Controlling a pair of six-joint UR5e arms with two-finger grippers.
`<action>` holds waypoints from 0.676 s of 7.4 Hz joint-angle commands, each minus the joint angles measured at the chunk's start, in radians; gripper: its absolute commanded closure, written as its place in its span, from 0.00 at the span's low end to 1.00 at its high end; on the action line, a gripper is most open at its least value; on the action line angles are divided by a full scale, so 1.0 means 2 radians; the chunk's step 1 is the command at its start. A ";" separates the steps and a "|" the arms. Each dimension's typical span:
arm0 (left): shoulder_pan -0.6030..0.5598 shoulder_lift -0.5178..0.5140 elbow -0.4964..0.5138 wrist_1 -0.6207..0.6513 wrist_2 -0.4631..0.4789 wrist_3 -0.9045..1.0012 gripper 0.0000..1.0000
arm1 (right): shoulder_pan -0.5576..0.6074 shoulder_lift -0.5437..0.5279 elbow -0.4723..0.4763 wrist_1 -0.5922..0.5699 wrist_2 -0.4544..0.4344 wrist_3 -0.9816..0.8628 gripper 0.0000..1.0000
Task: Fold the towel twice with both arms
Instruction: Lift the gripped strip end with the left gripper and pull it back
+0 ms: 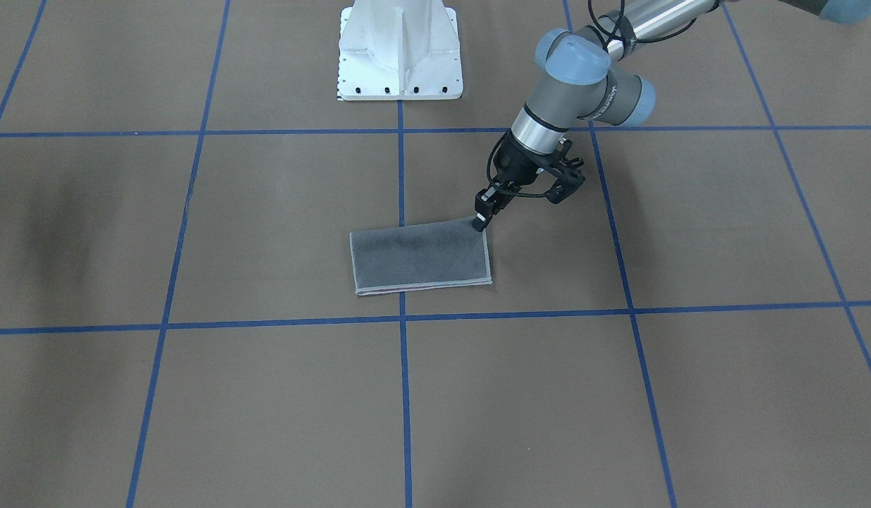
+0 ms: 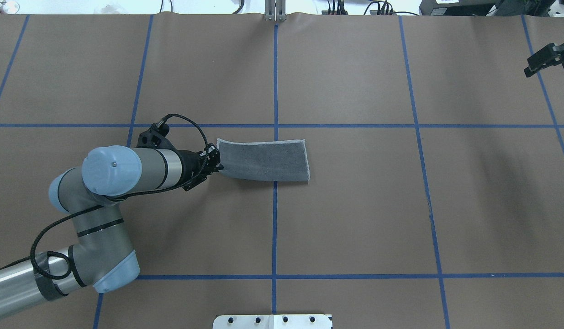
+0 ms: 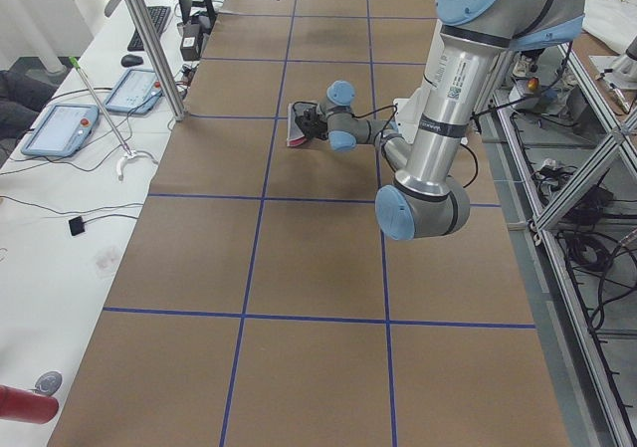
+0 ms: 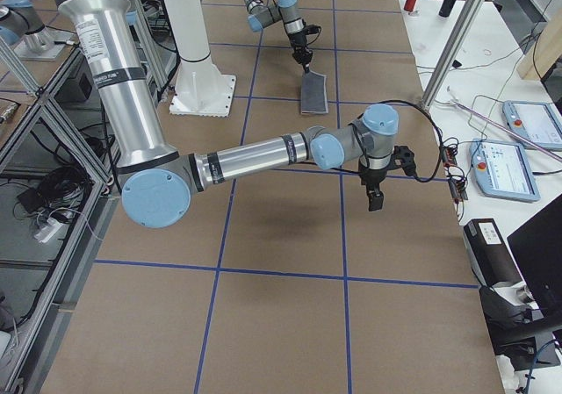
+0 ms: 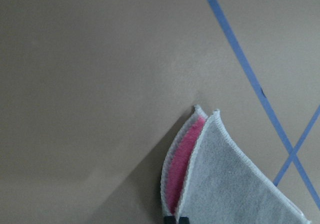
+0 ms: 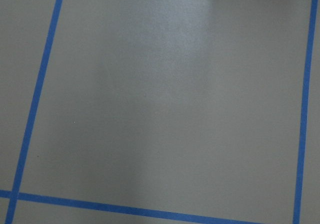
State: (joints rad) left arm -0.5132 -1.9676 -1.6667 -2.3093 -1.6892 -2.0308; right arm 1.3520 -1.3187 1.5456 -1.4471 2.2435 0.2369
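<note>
While the black left gripper (image 1: 479,224) pinches a corner of the grey terry towel (image 1: 421,257), sweep low across it. Match edges (right gripper's opening cannot be told).

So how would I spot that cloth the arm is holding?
Look at the brown table marked with blue tape lines; near its middle, straddling one line, lies the towel, a folded dark grey rectangle. It is the only cloth there, light-edged, pink inside, one corner pinched by the left gripper.
</note>
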 commanded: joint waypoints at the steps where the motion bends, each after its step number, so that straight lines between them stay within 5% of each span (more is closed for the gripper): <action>1: -0.019 0.001 -0.001 -0.002 -0.014 0.063 1.00 | 0.046 -0.057 0.001 0.001 0.008 -0.078 0.00; 5: -0.034 0.004 -0.005 -0.003 -0.021 0.079 1.00 | 0.101 -0.111 0.006 0.002 0.009 -0.120 0.00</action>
State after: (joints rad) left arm -0.5769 -1.9639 -1.6745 -2.3149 -1.7302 -1.8854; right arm 1.5382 -1.5229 1.5531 -1.4439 2.2610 0.0036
